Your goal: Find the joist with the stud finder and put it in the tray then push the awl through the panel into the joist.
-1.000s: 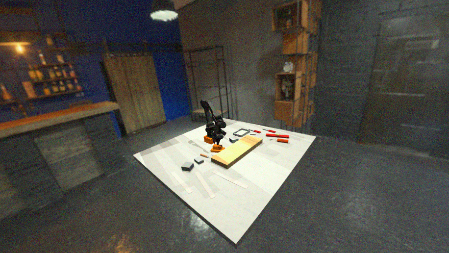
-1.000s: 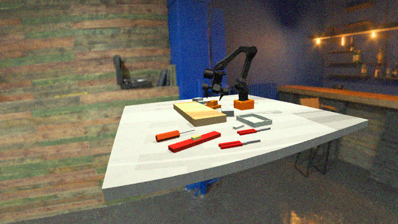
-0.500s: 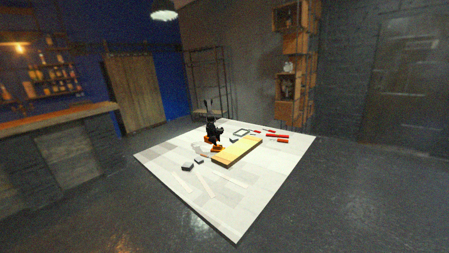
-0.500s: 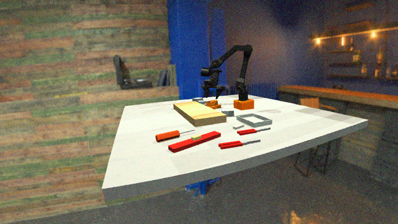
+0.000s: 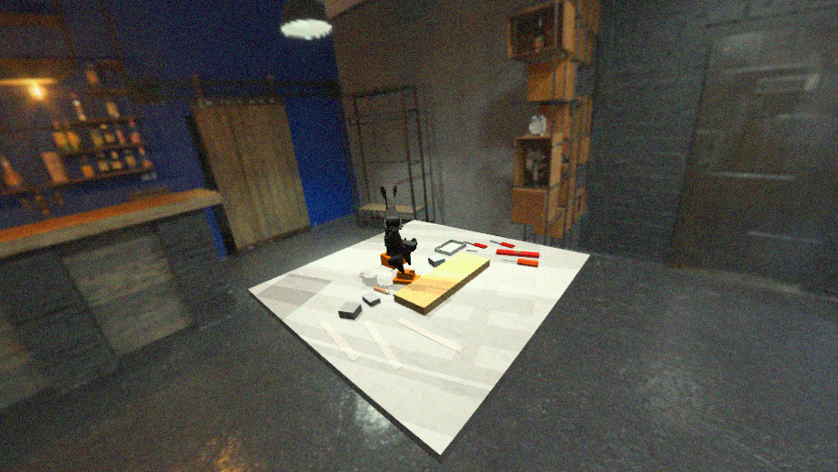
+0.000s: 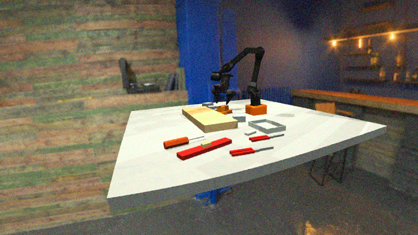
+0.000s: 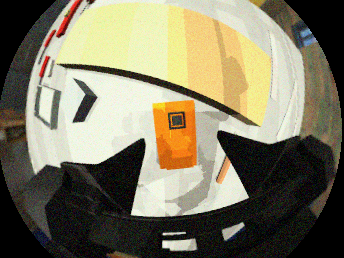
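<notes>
The orange stud finder (image 5: pixel 405 276) (image 6: pixel 223 110) (image 7: pixel 176 145) lies on the table beside the long yellow floor panel (image 5: pixel 451 276) (image 6: pixel 209 119) (image 7: pixel 150 45); its small square screen shows in the wrist view. My gripper (image 6: pixel 222 102) (image 7: pixel 182 137) is open and empty. It points down above the stud finder, with one finger to each side of it in the wrist view. The awl (image 5: pixel 381 290) (image 7: pixel 223 170), with a small orange-brown handle, lies close by and is partly hidden by a finger in the wrist view. The grey tray (image 5: pixel 458 249) (image 6: pixel 276 129) (image 7: pixel 57 109) looks empty. The joist is hidden.
A dark grey block (image 5: pixel 435 261) (image 6: pixel 239 118) (image 7: pixel 86 100) lies between the stud finder and the tray. Two grey blocks (image 5: pixel 349 310) (image 5: pixel 370 300) lie beyond the awl. A red level (image 5: pixel 517 252) (image 6: pixel 204 149), an orange screwdriver (image 5: pixel 527 262) (image 6: pixel 176 142) and red-handled tools (image 6: pixel 242 152) (image 6: pixel 259 138) lie past the panel's far end.
</notes>
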You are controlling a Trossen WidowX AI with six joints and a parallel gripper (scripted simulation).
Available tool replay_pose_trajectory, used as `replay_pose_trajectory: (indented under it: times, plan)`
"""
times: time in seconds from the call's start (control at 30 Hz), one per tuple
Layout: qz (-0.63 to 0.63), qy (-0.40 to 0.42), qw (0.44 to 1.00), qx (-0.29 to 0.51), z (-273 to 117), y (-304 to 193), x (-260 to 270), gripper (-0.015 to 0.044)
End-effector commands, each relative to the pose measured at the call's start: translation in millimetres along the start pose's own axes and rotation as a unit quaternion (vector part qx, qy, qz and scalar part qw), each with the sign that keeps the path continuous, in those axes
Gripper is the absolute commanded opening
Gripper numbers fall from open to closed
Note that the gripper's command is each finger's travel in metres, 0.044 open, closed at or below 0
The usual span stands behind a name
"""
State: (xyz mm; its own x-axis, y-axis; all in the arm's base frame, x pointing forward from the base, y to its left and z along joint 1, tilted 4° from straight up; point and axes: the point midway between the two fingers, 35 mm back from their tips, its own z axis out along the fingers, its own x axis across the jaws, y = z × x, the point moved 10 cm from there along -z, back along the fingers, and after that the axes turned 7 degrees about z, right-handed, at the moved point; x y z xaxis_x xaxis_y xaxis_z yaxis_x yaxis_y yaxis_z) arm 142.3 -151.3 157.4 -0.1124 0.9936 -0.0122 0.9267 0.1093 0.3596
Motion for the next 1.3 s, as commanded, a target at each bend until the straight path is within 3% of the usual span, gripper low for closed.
replay_pose_trajectory:
  times: [0.0, 0.83, 0.97, 1.27]
  plan:
    - [0.005, 0.007, 1.0, 0.001, 9.3, -2.7, 0.0, 0.044]
    - [0.005, 0.007, 1.0, 0.001, 44.4, -13.5, 0.7, 0.044]
    - [0.005, 0.007, 1.0, 0.001, 44.4, -13.5, 0.7, 0.0335]
    - [0.005, 0.007, 1.0, 0.001, 44.4, -13.5, 0.7, 0.0275]
